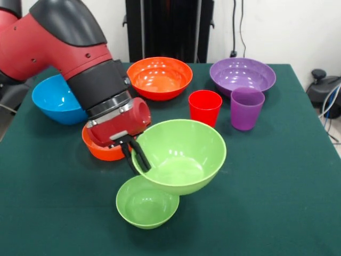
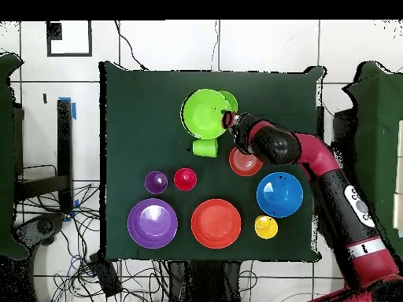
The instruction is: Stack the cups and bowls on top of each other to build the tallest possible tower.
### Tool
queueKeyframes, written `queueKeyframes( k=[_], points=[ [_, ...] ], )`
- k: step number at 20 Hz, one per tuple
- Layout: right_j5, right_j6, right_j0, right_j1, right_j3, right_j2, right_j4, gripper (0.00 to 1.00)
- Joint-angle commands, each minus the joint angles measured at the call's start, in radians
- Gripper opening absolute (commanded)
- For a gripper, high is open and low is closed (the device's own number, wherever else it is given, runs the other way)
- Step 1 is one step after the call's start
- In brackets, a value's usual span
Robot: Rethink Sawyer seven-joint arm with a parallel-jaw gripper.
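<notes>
Black two-finger gripper (image 1: 137, 156) is closed on the near-left rim of the large light-green glossy plastic bowl (image 1: 184, 154), one finger inside the wall and one outside — a rim pinch, presumably because the bowl is too wide to span. The bowl hangs tilted, partly over the small light-green bowl (image 1: 146, 204), which sits on the dark green table cover (image 1: 277, 176); likely being brought over it for stacking, though whether they touch cannot be told. Small orange-red bowl (image 1: 104, 152) sits behind the wrist. No tower is built yet. The overhead view adds a light-green tumbler (image 2: 205, 147) beside the held bowl and a yellow cup (image 2: 266, 227) — both hidden in the front view.
</notes>
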Motion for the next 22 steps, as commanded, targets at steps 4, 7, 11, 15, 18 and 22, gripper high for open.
queueKeyframes(
  k=[4,7,11,15,18,22],
  points=[
    [0.083,-0.256,-0.026,0.036,-0.123,-0.046,-0.002,0.0],
    [0.084,-0.265,-0.013,0.035,-0.143,-0.055,-0.021,0.0],
    [0.085,-0.272,-0.002,0.067,-0.174,-0.067,-0.03,0.0],
    [0.071,-0.288,0.01,0.106,-0.207,-0.082,-0.05,0.0],
    [0.067,-0.296,0.017,0.125,-0.226,-0.089,-0.063,0.0],
    [0.054,-0.288,0.022,0.136,-0.227,-0.101,-0.079,0.0]
  ],
)
